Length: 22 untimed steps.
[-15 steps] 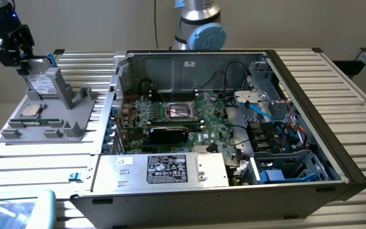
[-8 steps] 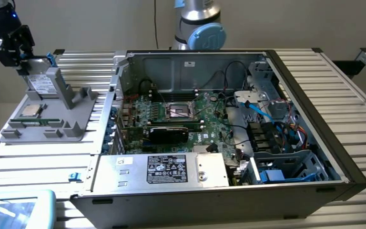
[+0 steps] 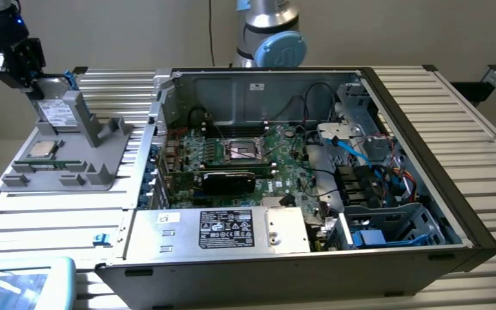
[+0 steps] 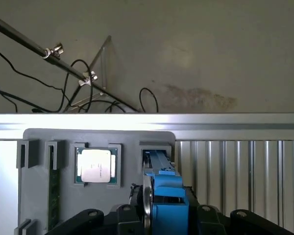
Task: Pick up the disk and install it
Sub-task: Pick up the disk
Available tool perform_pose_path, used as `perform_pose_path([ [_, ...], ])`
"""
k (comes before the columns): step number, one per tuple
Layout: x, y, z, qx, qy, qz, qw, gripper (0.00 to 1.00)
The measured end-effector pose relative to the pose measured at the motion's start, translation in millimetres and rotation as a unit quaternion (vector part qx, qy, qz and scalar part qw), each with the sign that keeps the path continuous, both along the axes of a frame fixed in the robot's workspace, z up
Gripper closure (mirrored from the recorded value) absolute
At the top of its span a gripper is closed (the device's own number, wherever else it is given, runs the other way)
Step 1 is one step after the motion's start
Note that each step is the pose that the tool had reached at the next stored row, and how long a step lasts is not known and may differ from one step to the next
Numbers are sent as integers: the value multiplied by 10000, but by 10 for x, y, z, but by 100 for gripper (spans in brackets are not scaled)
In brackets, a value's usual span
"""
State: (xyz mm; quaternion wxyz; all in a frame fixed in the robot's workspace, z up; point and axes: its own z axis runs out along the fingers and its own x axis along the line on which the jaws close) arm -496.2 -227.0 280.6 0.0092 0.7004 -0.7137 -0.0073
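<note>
Black of the gripper nearest in the wrist view, set low astride the disk; cannot tell whether clamped on it or just close around it. Blue rail of the disk toward the camera, a thin silver edge beside the blue, the whole thing standing on edge in a slot of the grey holder. Just beside that slot, flat in a square pocket of the same holder, the CPU. Past the holder, the slatted table with its bright aluminium border, then a pale surface crossed by a thin metal rod. In the exterior view, nearest, the open case with a silver box bearing a black label, and a blue cage toward the exterior view's right of it. Farther in, the motherboard with a bare socket, and blue cables beside it. Outside the case, at the exterior view's left, the holder on the table: CPU flat on its nearer part, disk upright on its farther part, white label showing, the holder close to the case. Gripper directly over the disk's upper end, touching or nearly so. Farthest back, behind the case, the arm's base with a blue cap.
</note>
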Motion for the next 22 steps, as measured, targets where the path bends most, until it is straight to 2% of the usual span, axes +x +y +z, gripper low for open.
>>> perform_pose_path([
  [8, 0, -16, 0, 0, 0, -7, 10000, 62],
  [15, 0, -18, 39, 0, -6, -9, 10000, 62],
  [22, 0, -18, 31, -1, -5, -9, 10000, 62],
])
